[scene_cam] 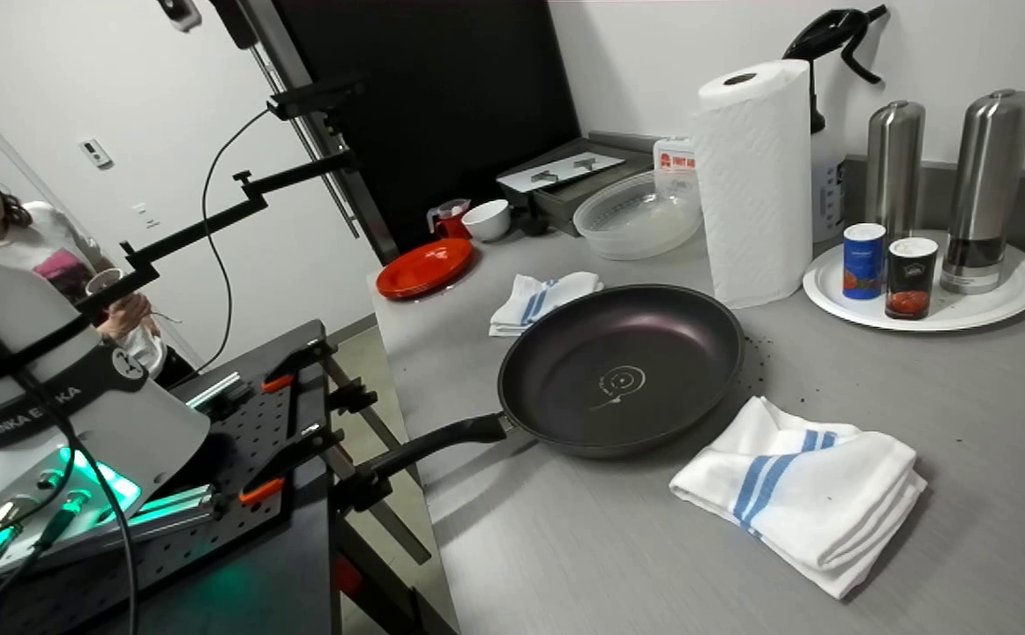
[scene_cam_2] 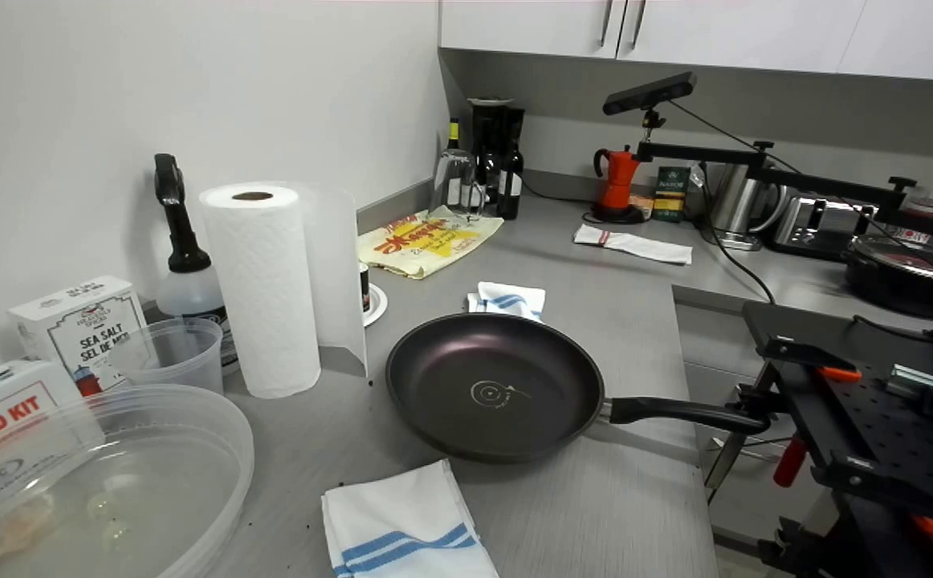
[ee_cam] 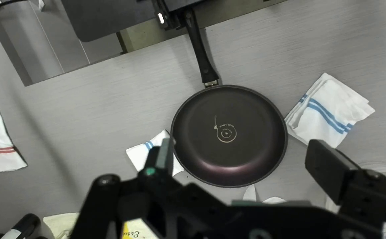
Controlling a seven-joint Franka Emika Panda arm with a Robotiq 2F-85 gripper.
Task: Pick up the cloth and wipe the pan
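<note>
Spread wide at the jaws, aiming the gripper [ee_cam: 241, 147] down toward the pan [ee_cam: 228, 132]. Reads “SEA SALT” on a box [scene_cam_2: 85, 337], “AID KIT” on a carton [scene_cam_2: 1, 413], outside the jaws.

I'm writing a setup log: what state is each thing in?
Gripper: open, holding nothing
Pan: right side up, uncovered
Blue-striped cloths: both folded
Red-striped cloth: lying flat
Paper towel roll: upright, sheet hanging loose
Steel mills: upright
Large clear tub: uncovered
Black pot: lidded
Cupboard doors: closed
Base light: green
</note>
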